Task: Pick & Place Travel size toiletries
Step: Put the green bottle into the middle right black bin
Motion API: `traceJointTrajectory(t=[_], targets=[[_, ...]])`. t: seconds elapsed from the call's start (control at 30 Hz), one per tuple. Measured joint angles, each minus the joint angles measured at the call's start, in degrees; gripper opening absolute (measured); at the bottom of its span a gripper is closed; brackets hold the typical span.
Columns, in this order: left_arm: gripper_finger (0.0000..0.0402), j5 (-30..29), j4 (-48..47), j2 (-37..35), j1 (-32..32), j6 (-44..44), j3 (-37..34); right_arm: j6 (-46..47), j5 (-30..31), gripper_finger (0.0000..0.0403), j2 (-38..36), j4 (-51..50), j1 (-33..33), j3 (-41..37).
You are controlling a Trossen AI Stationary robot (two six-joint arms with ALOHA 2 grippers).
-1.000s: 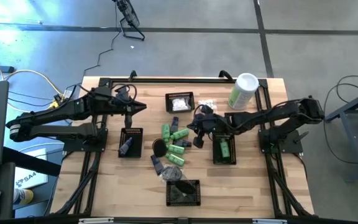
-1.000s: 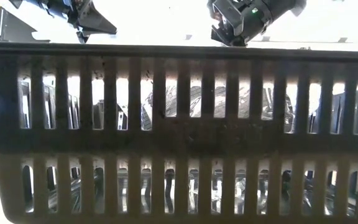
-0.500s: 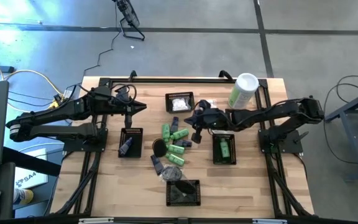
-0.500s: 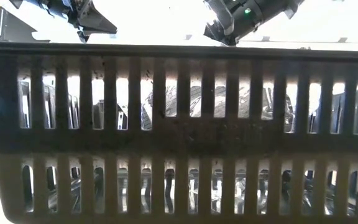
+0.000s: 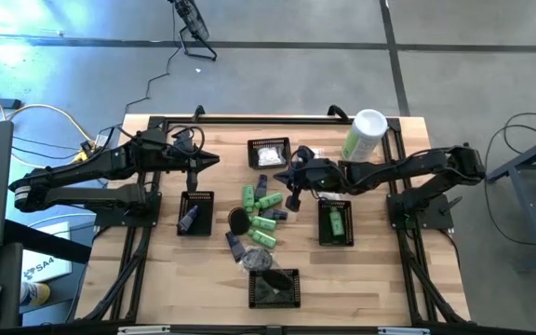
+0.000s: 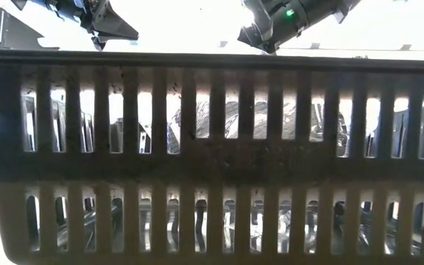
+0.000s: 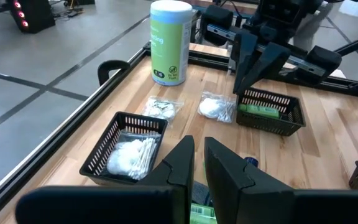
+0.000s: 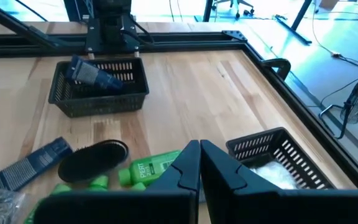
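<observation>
The toiletries lie mid-table: bright green bottles (image 5: 261, 210), a dark round piece (image 5: 239, 220), black tubes (image 5: 234, 244) and loose white packets (image 5: 309, 154). My right gripper (image 5: 293, 191) is shut and empty, raised over the far right of the green heap. In its wrist view (image 8: 199, 163) a green bottle (image 8: 149, 169), the round piece (image 8: 93, 160) and a black tube (image 8: 28, 167) lie below it. My left gripper (image 5: 214, 160) is shut and empty, held high beyond the left basket (image 5: 195, 212), which holds a black tube. It also shows in its own wrist view (image 7: 199, 163).
Black mesh baskets stand around the heap: a far one (image 5: 268, 152) with white packets, a right one (image 5: 335, 222) with a green bottle, and a near one (image 5: 274, 288) with dark pieces that fills the low view (image 6: 212, 147). A tall pale-green canister (image 5: 365, 136) stands far right.
My right gripper has risen and drawn back from the green bottle heap toward the table's far edge, staying shut and empty. The toiletries have not moved.
</observation>
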Motion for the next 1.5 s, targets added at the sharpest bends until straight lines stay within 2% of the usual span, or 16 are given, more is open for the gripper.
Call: traceJointTrajectory(t=[0.23, 0.47, 0.83, 0.97, 1.3, 1.5], targets=[[0.0033, 0.0, 0.0, 0.0, 0.0, 0.1, 0.0, -0.9, 0.4, 0.0004, 0.0, -1.1, -0.1, 0.0], [0.0033, 0.0, 0.0, 0.0, 0.0, 0.1, 0.0, -5.8, 4.7, 0.0004, 0.0, -0.4, -0.7, 0.0], [0.0033, 0.0, 0.0, 0.0, 0.0, 1.8, 0.0, -9.0, 2.7, 0.0004, 0.0, -0.5, -0.8, 0.1], [0.0033, 0.0, 0.0, 0.0, 0.0, 2.0, 0.0, -8.9, 2.6, 0.0004, 0.2, -3.0, -0.4, 2.5], [0.0033, -0.3, 0.0, 0.0, 0.0, 1.9, 0.0, -8.8, -5.7, 0.0003, 6.5, -13.3, -2.8, 12.2], [0.0033, -0.5, 0.0, 0.0, 0.0, 1.9, 0.0, -8.8, -18.2, 0.0003, 11.5, -15.2, -5.4, 12.8]])
